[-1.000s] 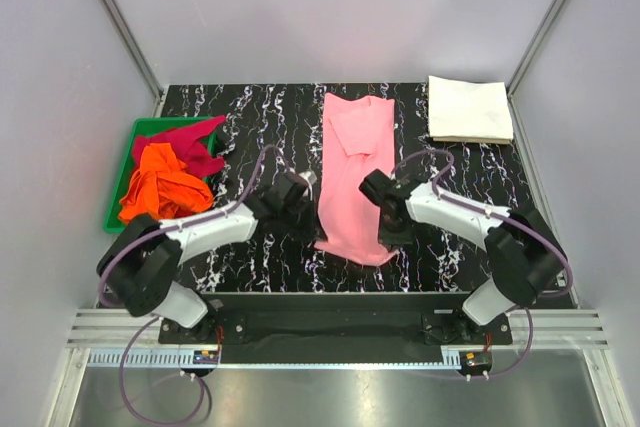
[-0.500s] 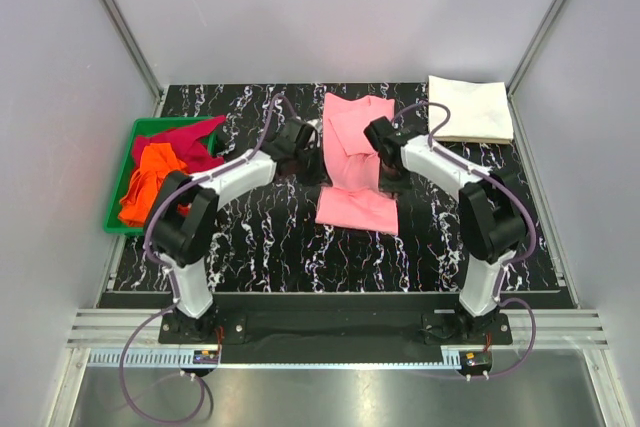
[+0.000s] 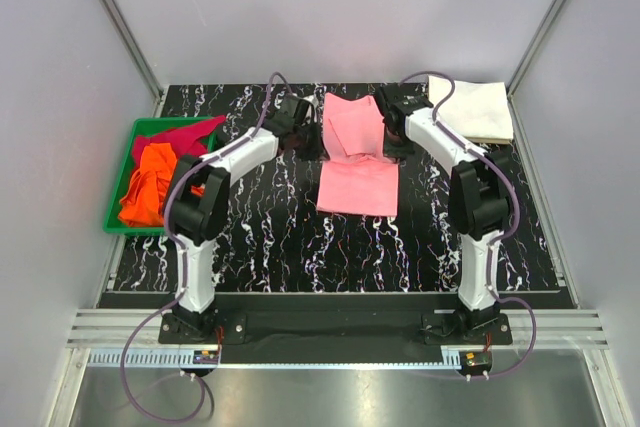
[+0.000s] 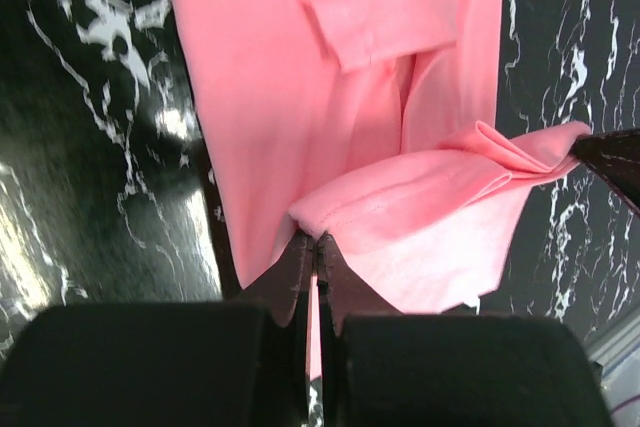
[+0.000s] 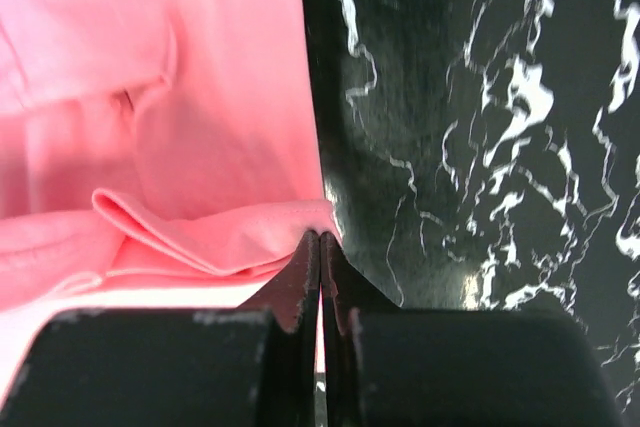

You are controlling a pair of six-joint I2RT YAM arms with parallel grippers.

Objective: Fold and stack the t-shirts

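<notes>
Pinching from both sides, the left pincer (image 4: 316, 242) and the right pincer (image 5: 320, 237) each have their jaws pressed together on a doubled edge of the light pink t-shirt (image 3: 358, 162). Only the very tips bite the cloth.

That thin hold is the main risk. If one arm travels faster or further than the other, the edge could slide out of that pincer and the fold would drop crooked. Both arms are stretched far out over the surface (image 3: 280, 237), so there looks to be little reach left for correcting. Letting go while the cloth is raised could also let the fold spring open.

The held edge spans between the two pincers, draped over the far part of the shirt. The near part lies flat toward the arm bases, in the middle of the surface.

The white t-shirt (image 3: 468, 109) sits folded at the far right corner, near the right arm. The orange t-shirt (image 3: 150, 182) and magenta-red t-shirt (image 3: 185, 137) are bunched in the green tray (image 3: 120, 175) at the left edge, well apart from the left pincer.
</notes>
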